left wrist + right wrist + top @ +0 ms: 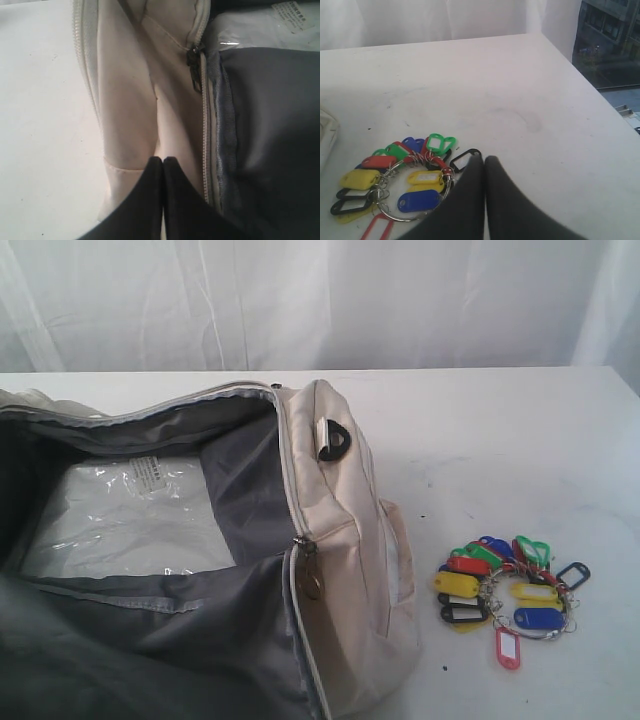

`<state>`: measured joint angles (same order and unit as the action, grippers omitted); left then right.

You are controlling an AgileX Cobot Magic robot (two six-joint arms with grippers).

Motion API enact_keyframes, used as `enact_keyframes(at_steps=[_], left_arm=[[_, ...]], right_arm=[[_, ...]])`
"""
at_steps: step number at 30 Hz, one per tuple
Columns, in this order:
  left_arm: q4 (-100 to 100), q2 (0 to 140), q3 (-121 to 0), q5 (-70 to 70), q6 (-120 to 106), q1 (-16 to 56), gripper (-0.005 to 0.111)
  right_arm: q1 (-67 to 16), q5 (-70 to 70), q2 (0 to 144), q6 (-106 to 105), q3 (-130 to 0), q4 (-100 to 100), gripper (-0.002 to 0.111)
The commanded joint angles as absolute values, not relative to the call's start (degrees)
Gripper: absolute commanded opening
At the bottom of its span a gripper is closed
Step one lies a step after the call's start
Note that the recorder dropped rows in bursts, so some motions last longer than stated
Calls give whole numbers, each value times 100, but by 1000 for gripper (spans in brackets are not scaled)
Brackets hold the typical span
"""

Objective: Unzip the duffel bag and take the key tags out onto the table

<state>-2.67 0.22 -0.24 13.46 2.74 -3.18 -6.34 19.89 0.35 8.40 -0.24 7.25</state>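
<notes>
Unzipped duffel bag (350,530) fills the lower left; key tags (505,595) lie lower right on the table (480,430). The left gripper (163,162) and right gripper (484,161) are clenched, empty.

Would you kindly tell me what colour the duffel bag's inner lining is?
Grey. The lining shows best in the exterior view.

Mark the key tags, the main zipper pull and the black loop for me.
key tags (505,592): exterior view, metal rings at the bunch's centre.
zipper pull (311,578): exterior view, its dark metal tab.
black loop (338,447): exterior view, its lower curve.
</notes>
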Motion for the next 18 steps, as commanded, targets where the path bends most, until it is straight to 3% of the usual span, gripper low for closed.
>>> enact_keyframes(at_steps=[1, 18], left_arm=[[-223, 0, 0, 1345, 280, -327, 0], [-223, 0, 0, 1345, 280, -327, 0]], right_arm=[[-583, 2015, 0, 769, 0, 752, 0], [-569, 2014, 0, 758, 0, 750, 0]])
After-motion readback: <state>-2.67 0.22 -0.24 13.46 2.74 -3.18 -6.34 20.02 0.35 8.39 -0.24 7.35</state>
